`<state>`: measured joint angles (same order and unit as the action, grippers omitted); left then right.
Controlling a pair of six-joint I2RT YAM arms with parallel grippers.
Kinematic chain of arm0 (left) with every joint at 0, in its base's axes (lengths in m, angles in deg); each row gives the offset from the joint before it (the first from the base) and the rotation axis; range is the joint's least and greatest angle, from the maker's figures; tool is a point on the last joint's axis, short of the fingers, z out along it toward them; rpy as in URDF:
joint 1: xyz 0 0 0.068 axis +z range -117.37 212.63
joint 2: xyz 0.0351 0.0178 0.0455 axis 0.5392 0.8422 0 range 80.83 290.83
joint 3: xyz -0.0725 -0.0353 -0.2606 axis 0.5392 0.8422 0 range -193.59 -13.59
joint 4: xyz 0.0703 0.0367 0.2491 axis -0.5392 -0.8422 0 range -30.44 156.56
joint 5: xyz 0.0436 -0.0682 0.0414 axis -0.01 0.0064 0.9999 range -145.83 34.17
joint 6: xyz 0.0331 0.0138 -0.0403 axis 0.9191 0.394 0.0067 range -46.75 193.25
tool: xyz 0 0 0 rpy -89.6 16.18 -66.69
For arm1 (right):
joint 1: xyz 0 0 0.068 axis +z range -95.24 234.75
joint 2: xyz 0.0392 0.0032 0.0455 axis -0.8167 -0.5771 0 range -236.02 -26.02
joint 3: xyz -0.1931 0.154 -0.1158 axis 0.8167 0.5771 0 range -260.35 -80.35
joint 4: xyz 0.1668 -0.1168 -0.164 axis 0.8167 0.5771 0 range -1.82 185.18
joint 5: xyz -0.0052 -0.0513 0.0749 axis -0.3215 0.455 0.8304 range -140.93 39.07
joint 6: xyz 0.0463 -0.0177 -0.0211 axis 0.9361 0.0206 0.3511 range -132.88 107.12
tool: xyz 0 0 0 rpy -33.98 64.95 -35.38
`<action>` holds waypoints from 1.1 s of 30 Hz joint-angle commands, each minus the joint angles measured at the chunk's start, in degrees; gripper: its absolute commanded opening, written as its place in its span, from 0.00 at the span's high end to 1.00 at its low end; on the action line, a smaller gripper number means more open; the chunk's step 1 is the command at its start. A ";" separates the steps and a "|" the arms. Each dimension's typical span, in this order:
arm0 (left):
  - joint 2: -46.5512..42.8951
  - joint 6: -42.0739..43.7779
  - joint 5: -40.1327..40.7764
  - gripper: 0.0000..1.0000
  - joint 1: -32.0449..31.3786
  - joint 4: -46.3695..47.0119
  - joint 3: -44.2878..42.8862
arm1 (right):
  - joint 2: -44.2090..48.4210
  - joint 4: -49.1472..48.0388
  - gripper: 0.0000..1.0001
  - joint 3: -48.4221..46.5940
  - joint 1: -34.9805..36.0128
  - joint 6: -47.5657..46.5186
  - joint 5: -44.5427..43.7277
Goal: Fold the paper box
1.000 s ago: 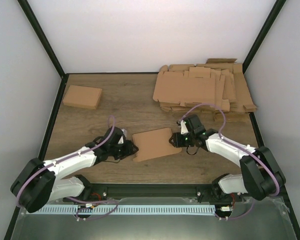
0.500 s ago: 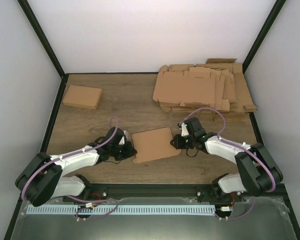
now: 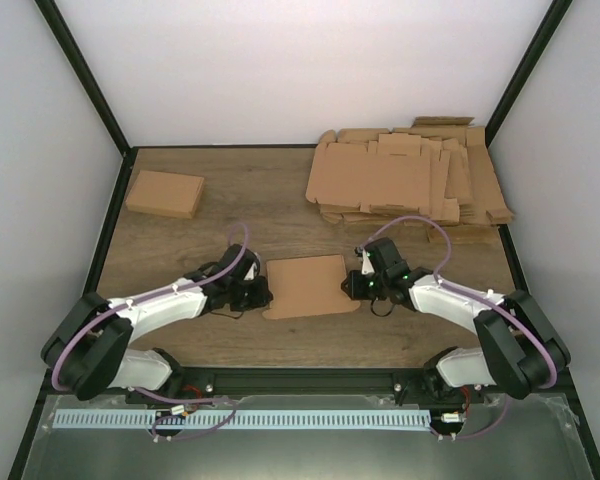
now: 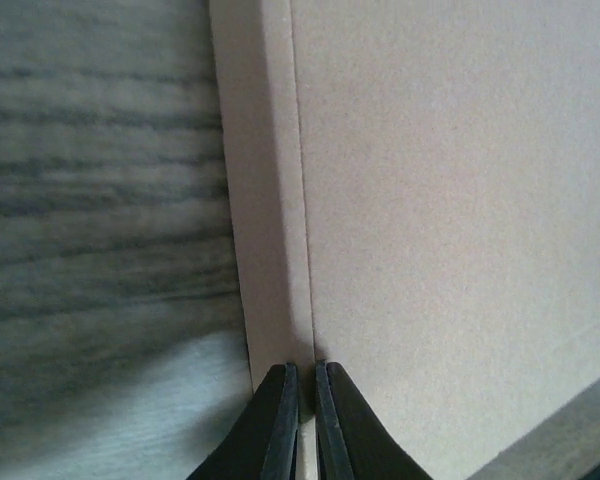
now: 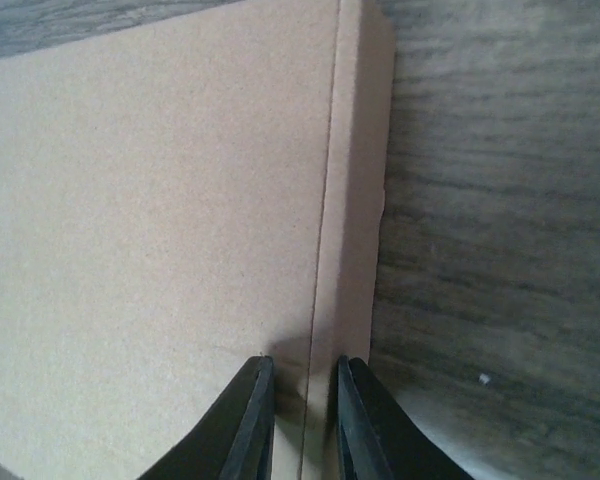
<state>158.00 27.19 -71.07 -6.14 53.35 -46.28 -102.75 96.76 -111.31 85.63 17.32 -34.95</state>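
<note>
The paper box lies flat on the wooden table between the two arms, a plain brown sheet. My left gripper is at its left edge. In the left wrist view the fingers are pinched nearly together on the crease beside the box's narrow side strip. My right gripper is at the right edge. In the right wrist view it stands closed a little apart, with the crease and edge strip of the box between its fingers.
A thick pile of brown cardboard sheets fills the back right of the table. A folded brown box sits at the back left. Black frame posts and white walls enclose the table.
Both grippers have closed on the box's left and right edges. The box has turned slightly and sits squarer between them. The left gripper stayed about where it was.
</note>
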 commanded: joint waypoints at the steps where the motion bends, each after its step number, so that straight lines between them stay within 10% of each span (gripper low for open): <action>1: 2.46 5.18 7.05 0.91 0.76 2.45 -1.20 | 2.29 1.18 0.85 1.27 4.76 2.68 8.39; 7: 5.95 10.20 6.59 0.88 4.38 2.14 -5.10 | 4.28 1.52 0.82 2.33 8.51 6.00 10.15; 10: 5.84 11.87 9.26 0.68 4.75 -0.33 -6.89 | 4.85 1.70 0.78 2.65 9.32 6.63 10.50; 21: -9.37 14.29 20.37 0.30 4.81 -10.91 -6.29 | 10.30 8.80 0.30 -5.64 5.67 -2.52 -4.95; 33: -22.52 10.49 0.39 0.17 4.75 -2.48 6.39 | -2.84 -5.54 0.20 -11.88 -2.89 -10.96 12.05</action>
<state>138.02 40.48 -61.89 -1.37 45.57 -43.96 -101.18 97.86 -118.54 83.44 10.54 -29.22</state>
